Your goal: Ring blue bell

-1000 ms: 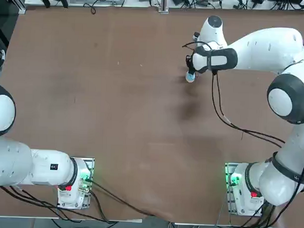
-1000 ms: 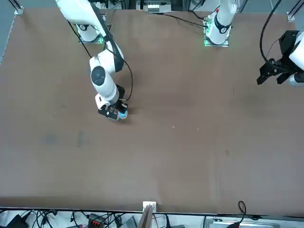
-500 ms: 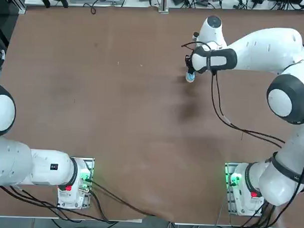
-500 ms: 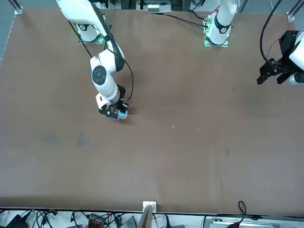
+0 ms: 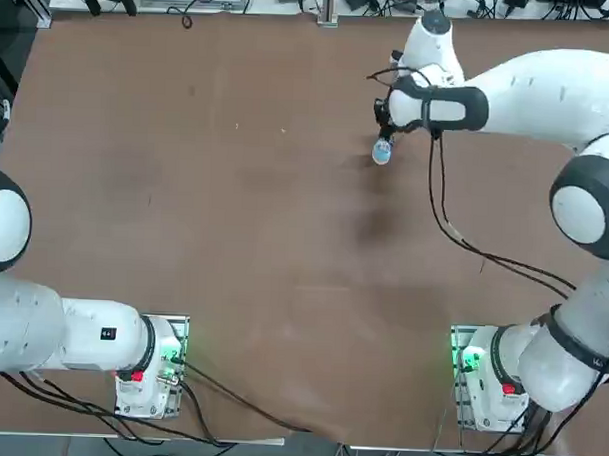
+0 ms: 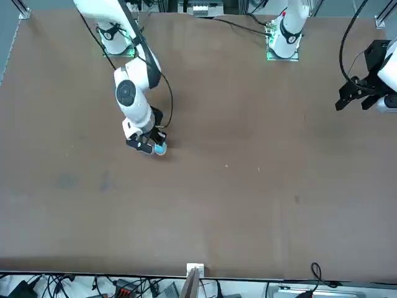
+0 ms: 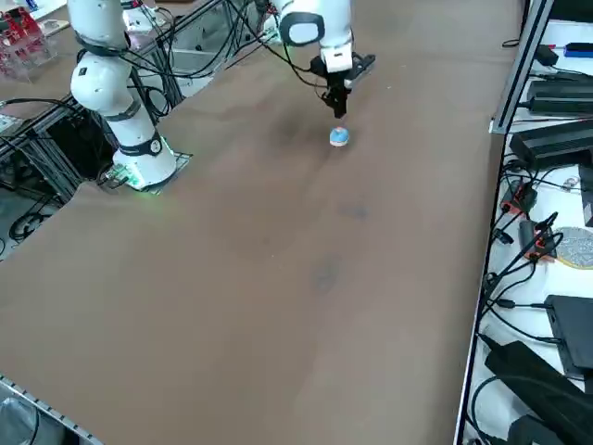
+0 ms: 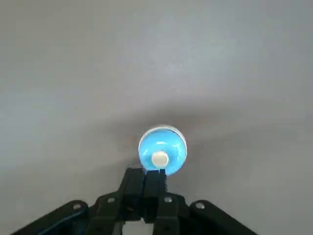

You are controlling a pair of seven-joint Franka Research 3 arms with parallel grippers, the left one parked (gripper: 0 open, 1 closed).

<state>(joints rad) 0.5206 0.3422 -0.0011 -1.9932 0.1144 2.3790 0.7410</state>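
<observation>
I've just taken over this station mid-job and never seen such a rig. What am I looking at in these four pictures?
You have two white robot arms mounted side by side on a brown table; the right one is working.

The top view looks straight down, with the arms' bases at its bottom. The front view faces the robot from across the table, so the working arm appears at its left. The right side view looks diagonally down from the robot's right. The wrist view rides on the working arm and looks past its own black fingers.

One small thing sits on the table: a blue bell with a pale rim and a white top button. The right gripper is shut and is beside or over the bell, holding nothing.
</observation>
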